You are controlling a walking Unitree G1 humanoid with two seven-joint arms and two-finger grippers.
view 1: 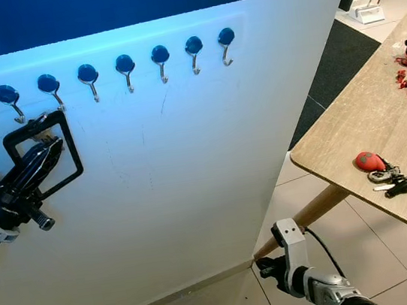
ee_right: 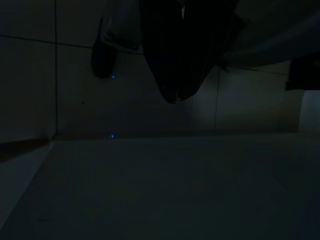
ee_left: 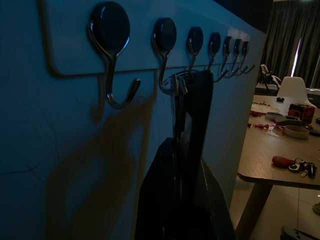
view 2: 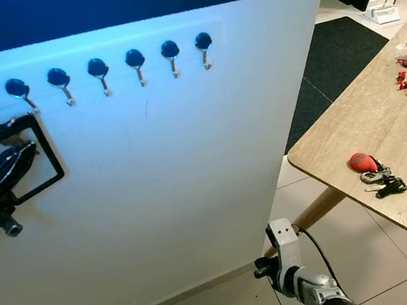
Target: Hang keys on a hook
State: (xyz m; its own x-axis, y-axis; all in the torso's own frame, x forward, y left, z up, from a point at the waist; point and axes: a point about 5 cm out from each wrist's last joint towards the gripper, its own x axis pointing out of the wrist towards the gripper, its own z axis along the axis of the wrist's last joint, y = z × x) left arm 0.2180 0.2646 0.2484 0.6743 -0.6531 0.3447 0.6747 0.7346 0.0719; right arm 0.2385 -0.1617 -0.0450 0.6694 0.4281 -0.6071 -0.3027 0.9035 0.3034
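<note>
The left hand [view 1: 50, 147], clenched on a small bunch of silvery keys [ee_left: 176, 84], holds them up against the second hook [view 1: 51, 87] of a row of blue-capped hooks on the white wall [view 1: 193, 184], while the right hand [ee_right: 175, 75] hangs idle, its grip impossible to tell.

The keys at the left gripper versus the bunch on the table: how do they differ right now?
The keys at the left gripper are raised against the wall at the second hook, pinched in the left gripper; the bunch on the table lies flat and untouched on the wooden table. The table bunch has a red fob; the keys at the gripper have a black rectangular frame as a fob. Both are metal key bunches.
</note>
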